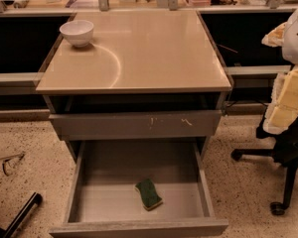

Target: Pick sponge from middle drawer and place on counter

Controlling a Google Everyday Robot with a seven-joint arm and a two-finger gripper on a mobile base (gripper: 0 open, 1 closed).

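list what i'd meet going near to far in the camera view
middle drawer with the sponge on its floor → scratched drawer front → counter → white bowl at its far left corner; the gripper is at the right edge, off this line

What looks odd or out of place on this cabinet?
A sponge lies askew, alone on the floor of the pulled-out middle drawer. The drawer front above it bears pale scratch marks. A white bowl sits at the far left corner of the counter. The gripper is partly in view.

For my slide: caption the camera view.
Sponge in open middle drawer; white bowl on counter; gripper partly in view.
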